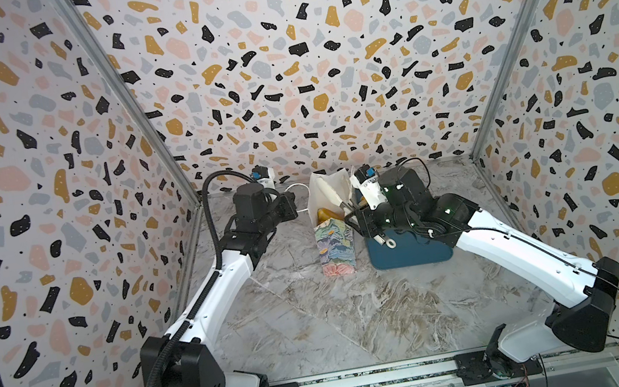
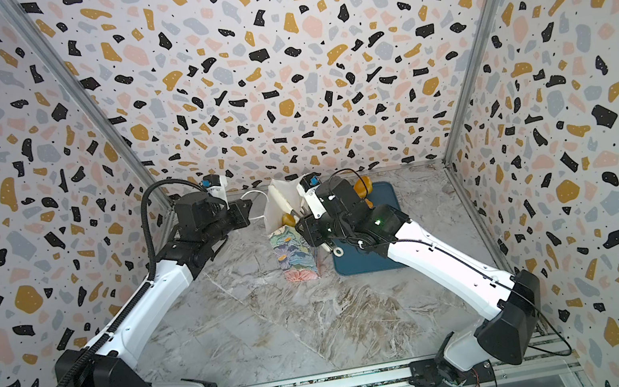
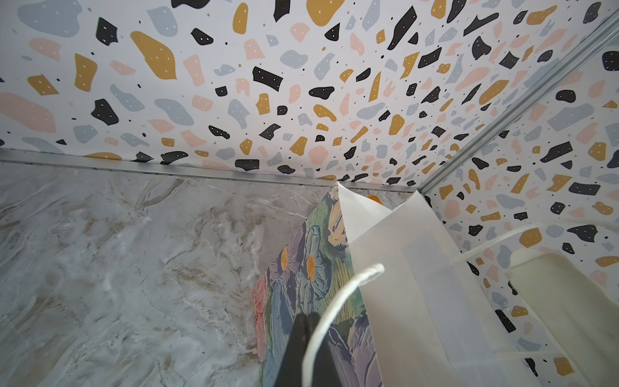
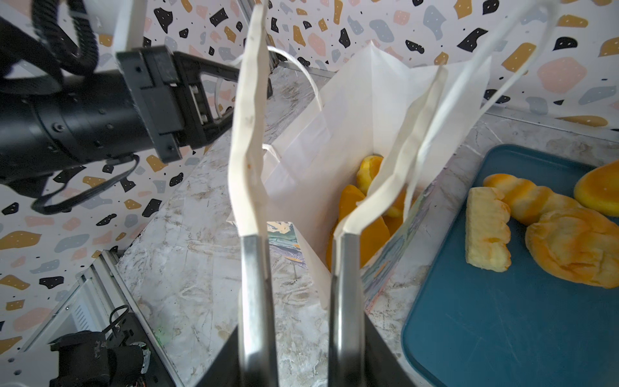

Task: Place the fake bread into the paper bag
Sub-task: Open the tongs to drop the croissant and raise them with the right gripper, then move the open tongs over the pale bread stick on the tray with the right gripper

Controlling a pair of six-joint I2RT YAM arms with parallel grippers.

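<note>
In both top views the right arm covers most of the teal tray (image 1: 410,258). Only the tray's near edge lies bare, and in a top view one round bun (image 2: 363,186) peeks out at its 12 o'clock. The paper bag (image 1: 335,249) stands upright just beside the tray, at the tray's 9 o'clock, with golden bread (image 1: 324,215) showing in its mouth. Both arms reach from the near rail toward the far wall, wrists turned inward to the bag. The left gripper (image 1: 293,204) sits at the bag's 10 o'clock, and its grip is too small to read here. The right gripper (image 1: 352,216) comes in from 3 o'clock over the bag's mouth.

The left wrist view shows only the tips of the black fingers (image 3: 303,335), pressed together and clamped on the bag's white cord handle (image 3: 373,270). The bag's inside is hidden from this view.

In the right wrist view the cream-tipped arms of the tongs held by the right gripper stand apart above the bag's open mouth with nothing between them, and one of them hides part of the bread inside. On the tray lie a pale ridged loaf (image 4: 487,231), a twisted loaf (image 4: 526,199) and a croissant (image 4: 576,248). The round bun is cut off by the frame edge.
</note>
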